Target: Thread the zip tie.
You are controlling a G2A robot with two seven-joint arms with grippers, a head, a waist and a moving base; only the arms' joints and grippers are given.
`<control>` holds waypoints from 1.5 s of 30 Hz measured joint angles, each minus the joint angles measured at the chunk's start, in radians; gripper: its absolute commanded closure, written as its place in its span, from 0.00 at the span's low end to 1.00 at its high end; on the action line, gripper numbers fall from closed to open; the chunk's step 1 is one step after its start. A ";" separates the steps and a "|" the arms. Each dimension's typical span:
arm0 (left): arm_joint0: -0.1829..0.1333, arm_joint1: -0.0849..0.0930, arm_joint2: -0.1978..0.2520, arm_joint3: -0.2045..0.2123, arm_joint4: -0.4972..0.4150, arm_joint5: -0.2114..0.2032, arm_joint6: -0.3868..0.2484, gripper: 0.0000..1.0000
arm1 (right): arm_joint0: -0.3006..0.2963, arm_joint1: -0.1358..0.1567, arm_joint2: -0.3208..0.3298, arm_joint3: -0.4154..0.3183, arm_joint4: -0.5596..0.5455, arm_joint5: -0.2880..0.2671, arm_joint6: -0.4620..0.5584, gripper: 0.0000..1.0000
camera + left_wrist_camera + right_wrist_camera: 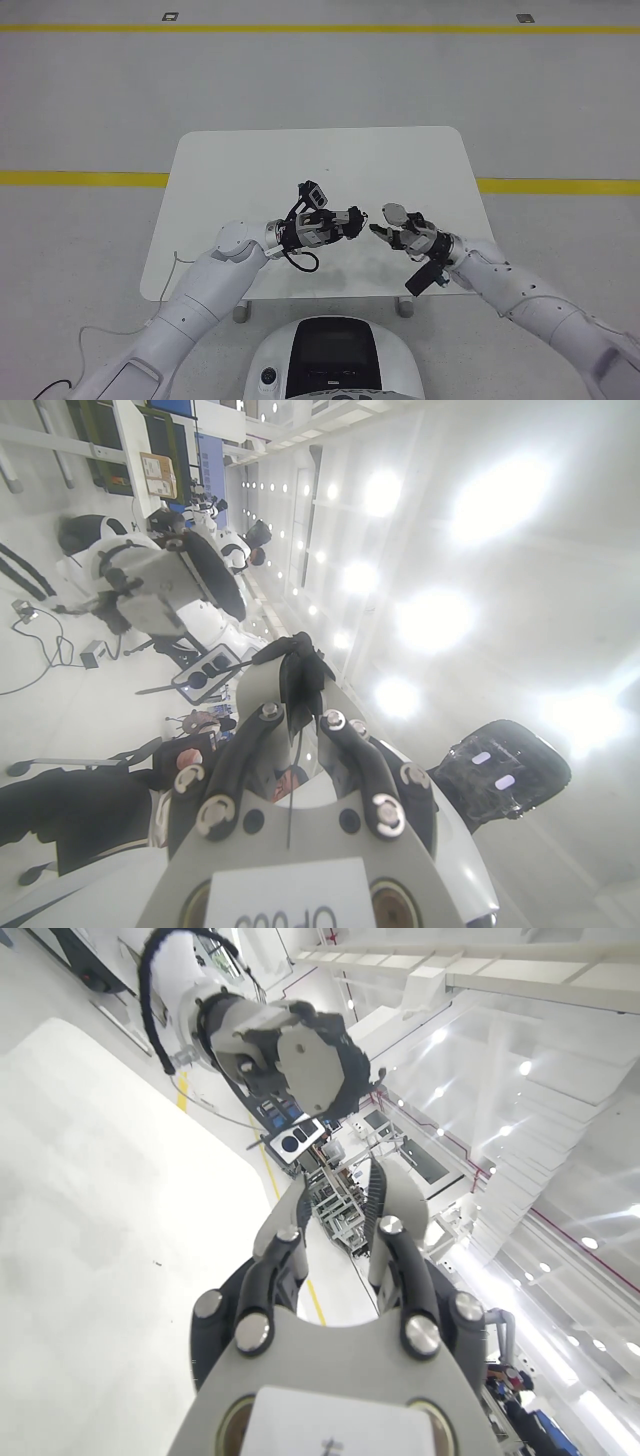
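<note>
While both arms hung above the white table (300, 165), neither touching it, the risks read as follows, left to right across the top view. Left of centre, the left gripper (352, 222) had its jaws pressed together on the zip tie (290, 815). In its wrist view a thin black tail ran back from the closed tips over the palm, towards the lower middle of the frame. How much of the tie stuck out forward of the tips I could not tell, nor which end it was. Judgement: a long unsupported free end would droop or swing, and so narrow a pinch could let the strap rotate, so tip and head slot would miss each other. Just right of centre, facing it and near but apart, the right gripper (384, 232) showed jaws standing apart in its wrist view. A thin dark line crossed the gap low down; whether that was the tie I could not tell. Judgement: if the right jaws closed off-line or late, they would nudge the strap aside rather than catch it. A dropped tie would fall to the table beneath, forcing a regrasp.
</note>
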 measured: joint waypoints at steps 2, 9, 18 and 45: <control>0.000 0.000 0.000 0.000 0.000 0.000 0.000 1.00 | -0.022 0.002 0.008 -0.022 0.000 0.000 -0.013 0.00; 0.000 0.000 0.000 0.000 0.000 0.000 0.000 1.00 | -0.090 -0.001 0.030 -0.083 0.018 -0.028 -0.003 0.38; 0.000 0.000 0.000 0.000 0.000 0.000 0.000 1.00 | -0.105 -0.021 0.072 -0.086 0.161 -0.249 0.012 0.00; 0.000 0.000 0.000 0.000 0.000 0.000 0.000 1.00 | -0.053 0.086 -0.014 -0.227 0.285 -0.680 0.149 0.00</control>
